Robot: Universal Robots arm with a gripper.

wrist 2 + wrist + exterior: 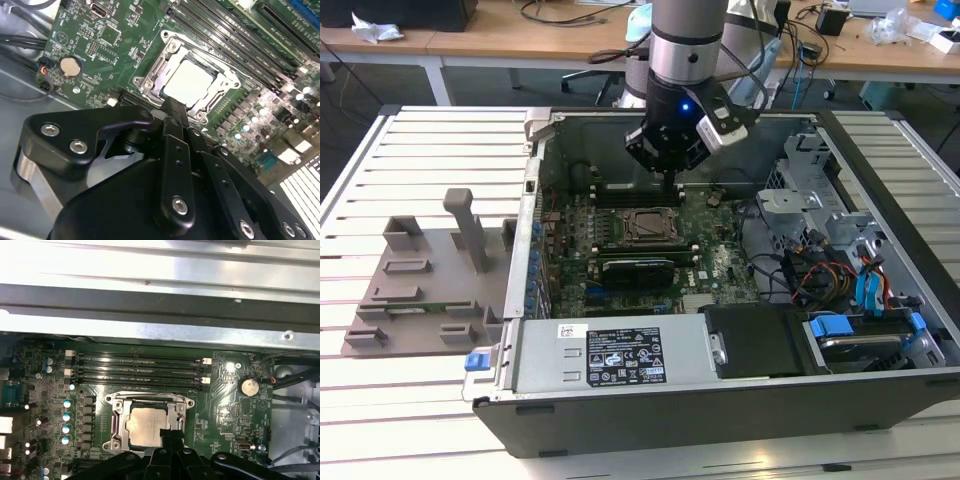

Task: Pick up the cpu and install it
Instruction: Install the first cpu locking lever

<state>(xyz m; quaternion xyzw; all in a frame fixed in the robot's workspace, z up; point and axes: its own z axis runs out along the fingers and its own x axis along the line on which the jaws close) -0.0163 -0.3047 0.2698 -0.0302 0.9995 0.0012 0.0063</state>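
Black linkage arms of the end effector (172,107) are seen closest in the second wrist view, with a thin finger pointing down well above the cpu (189,81), a small flat square chip with a silvery-grey top. The end effector is clenched on nothing. The chip is seated inside the dark square socket frame (148,422) on the green motherboard (225,405). Socket pins could be bent if the chip were nudged sideways.

Even overhead light brightens the exterior view, while in both wrist views glare whitens the cpu (192,81) top and the case's metal wall (160,270).
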